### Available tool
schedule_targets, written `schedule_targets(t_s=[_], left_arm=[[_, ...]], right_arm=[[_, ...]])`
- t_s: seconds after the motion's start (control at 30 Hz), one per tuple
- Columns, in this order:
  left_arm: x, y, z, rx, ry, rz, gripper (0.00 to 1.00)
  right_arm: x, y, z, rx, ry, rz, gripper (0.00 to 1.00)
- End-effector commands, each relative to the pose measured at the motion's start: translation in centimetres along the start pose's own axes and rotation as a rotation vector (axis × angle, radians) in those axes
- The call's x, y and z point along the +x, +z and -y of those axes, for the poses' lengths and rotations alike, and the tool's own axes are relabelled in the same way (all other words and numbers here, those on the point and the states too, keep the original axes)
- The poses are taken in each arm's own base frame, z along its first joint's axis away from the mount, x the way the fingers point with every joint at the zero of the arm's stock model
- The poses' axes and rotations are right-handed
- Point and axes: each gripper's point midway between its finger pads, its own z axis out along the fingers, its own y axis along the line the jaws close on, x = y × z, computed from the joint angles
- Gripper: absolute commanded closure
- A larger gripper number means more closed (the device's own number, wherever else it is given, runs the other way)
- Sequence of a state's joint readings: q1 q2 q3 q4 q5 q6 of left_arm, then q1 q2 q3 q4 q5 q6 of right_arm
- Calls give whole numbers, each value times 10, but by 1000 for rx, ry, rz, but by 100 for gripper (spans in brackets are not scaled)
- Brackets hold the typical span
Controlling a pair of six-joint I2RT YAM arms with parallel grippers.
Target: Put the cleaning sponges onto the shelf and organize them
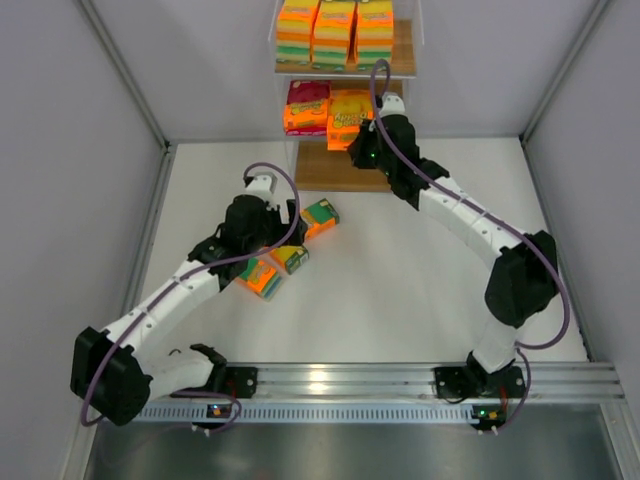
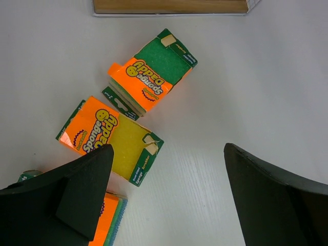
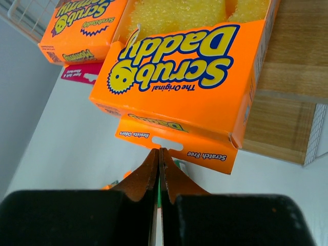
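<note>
The shelf [image 1: 325,172] stands at the far middle, with three stacks of cleaning sponges [image 1: 335,30] on its top board. On the middle board lie a magenta-and-orange pack [image 1: 307,108] and an orange Scrub Daddy pack [image 3: 179,77]. My right gripper [image 3: 159,150] is shut, its tips against the lower edge of that pack's hang tab, with nothing seen between them. Three packs lie on the table: a green-faced one [image 2: 154,69], a yellow-faced one [image 2: 110,136] and a third [image 2: 110,223] partly under my finger. My left gripper [image 2: 168,151] hangs open above them.
The shelf's lowest wooden board [image 2: 169,6] lies just beyond the green-faced pack. Grey walls close in the table on the left, right and far sides. A metal rail [image 1: 380,385] carries both arm bases along the near edge.
</note>
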State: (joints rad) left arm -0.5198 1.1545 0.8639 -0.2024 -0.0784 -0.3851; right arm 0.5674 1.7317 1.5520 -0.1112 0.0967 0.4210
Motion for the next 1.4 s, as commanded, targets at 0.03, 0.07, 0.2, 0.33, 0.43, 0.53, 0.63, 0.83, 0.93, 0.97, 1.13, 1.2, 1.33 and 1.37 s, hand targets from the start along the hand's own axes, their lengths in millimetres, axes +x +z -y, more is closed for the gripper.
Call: schedule_targets(t_s=[0.03,0.07,0.2,0.33,0.43,0.53,0.63,0.83,0.93,0.97,1.13,1.2,1.33,1.37], left_arm=[[-12,-7,-6,-25,19,53,4],[-11,-6,-6,-26,21,50,4],[-7,-4,-10,-39,30,40,4],[-6,-1,-13,-48,45,33,4],[-8,0,-15,-59,58,35,4],[-8,2,-16,-66,66,34,4],[-10,3,-17,-72,71,35,4],[-11,6,-19,-81,73,32,4],[-12,7,-18,-76,74,30,4],[-12,7,-18,-76,74,30,4],[-13,5,-18,-79,61,36,3],[-12,4,-20,-89,40,33,3],[-6,2,-36,-164,-30,8,2],[-4,3,-42,-192,-69,-1,2]], right_arm=[[-55,3,-15,-3,-18,162,100],[-55,5,-13,5,-22,170,100],[-61,15,-2,66,-49,196,100],[-69,25,1,73,-49,216,100],[-71,33,5,86,-64,221,100],[-70,41,10,99,-74,220,100],[-62,50,16,116,-87,206,100],[-76,54,14,94,-92,254,98],[-85,55,7,77,-104,256,98],[-85,54,4,64,-104,251,97],[-98,23,-15,-12,-66,263,87],[-97,-1,-23,-48,-54,257,77],[-73,-44,-38,-134,-47,206,43],[-44,-48,-42,-155,-53,145,35]])
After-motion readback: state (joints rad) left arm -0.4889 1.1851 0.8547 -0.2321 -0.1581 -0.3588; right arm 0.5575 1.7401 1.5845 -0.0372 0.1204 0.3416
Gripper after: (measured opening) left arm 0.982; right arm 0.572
